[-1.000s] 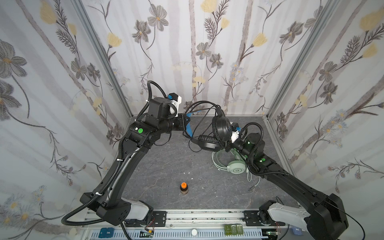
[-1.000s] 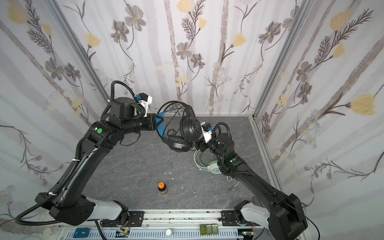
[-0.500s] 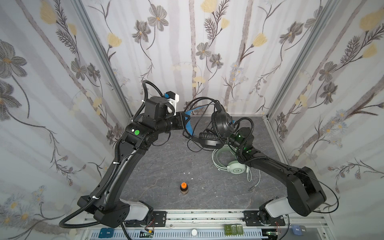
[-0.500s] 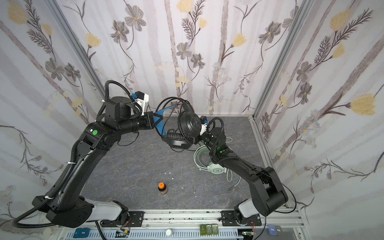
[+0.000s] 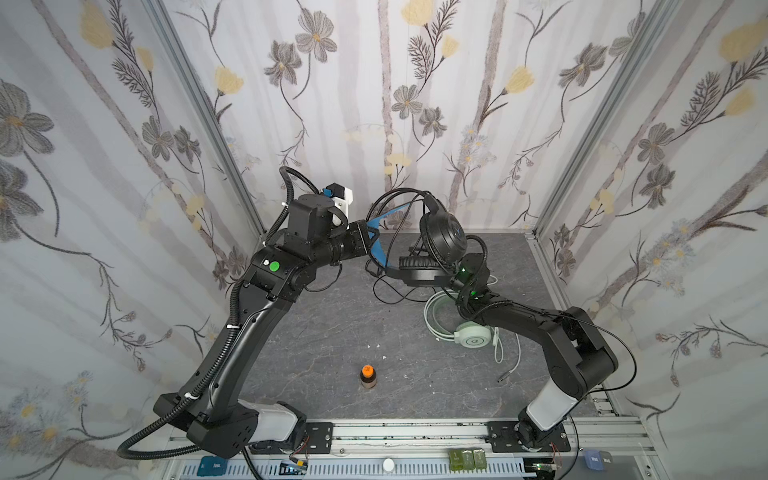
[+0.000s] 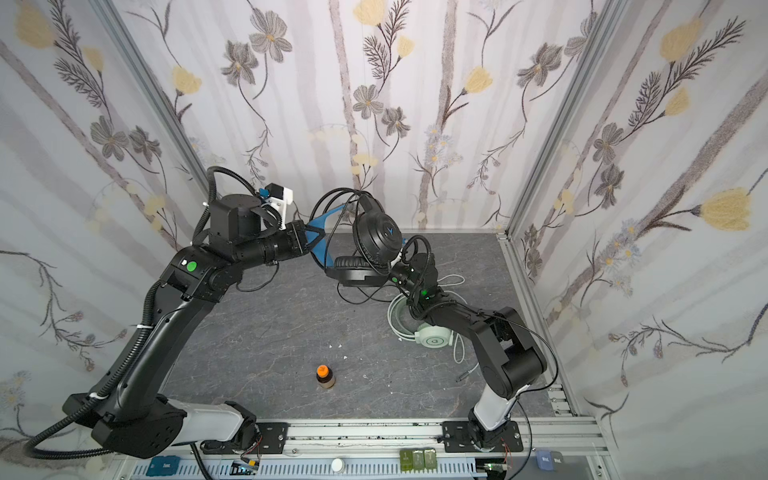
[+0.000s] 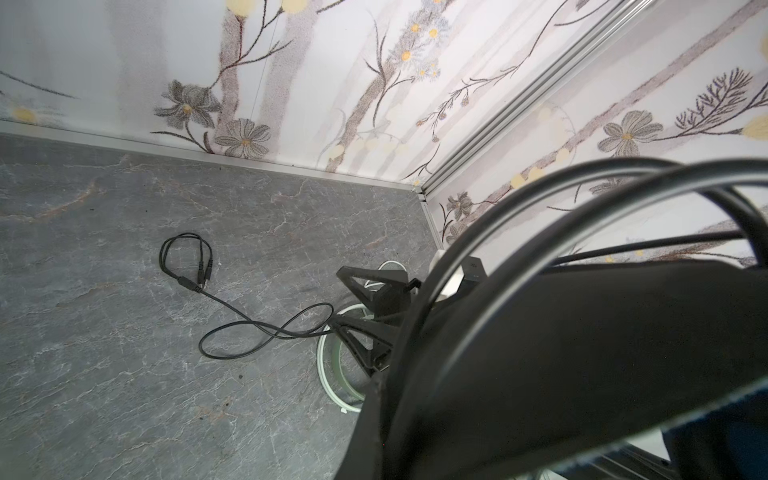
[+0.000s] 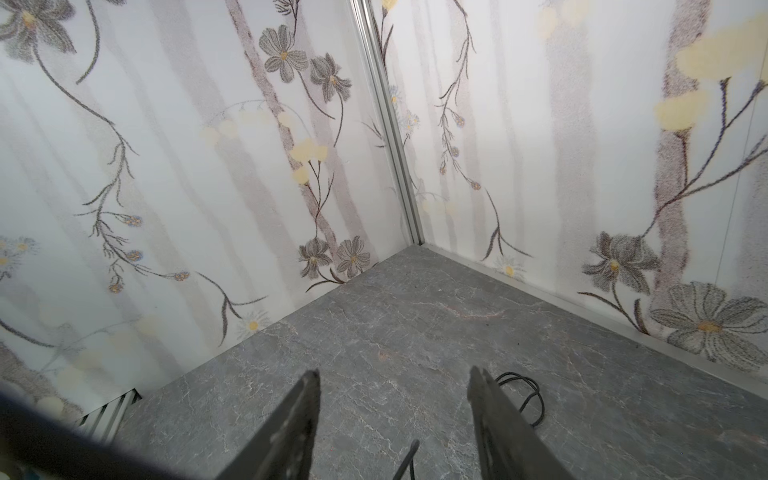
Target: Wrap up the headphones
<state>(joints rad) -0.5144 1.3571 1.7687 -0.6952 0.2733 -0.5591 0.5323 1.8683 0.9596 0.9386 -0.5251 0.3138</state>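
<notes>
Rear centre: we find a black padded over-ear headset [image 5: 442,243] raised above the grey stone-look tabletop [image 5: 316,332].
Before it: mint-green plastic headset [image 5: 471,340] on that tabletop.
Front centre: small orange-capped bottle [image 5: 368,376].

The left and front part of the table [image 5: 316,332] is bare; only a small bottle [image 5: 368,376] stands there, alone. At the back middle the black headphones [image 5: 442,241] hang in the air, and their cable [image 7: 189,285] lies looped on the table beneath. The mint green headphones [image 5: 471,334] block the right side.

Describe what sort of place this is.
Likely a robot test booth: left arm and right arm bolted to a metal rail, flowered wall panels on three sides, grey stone-look tabletop.
</notes>
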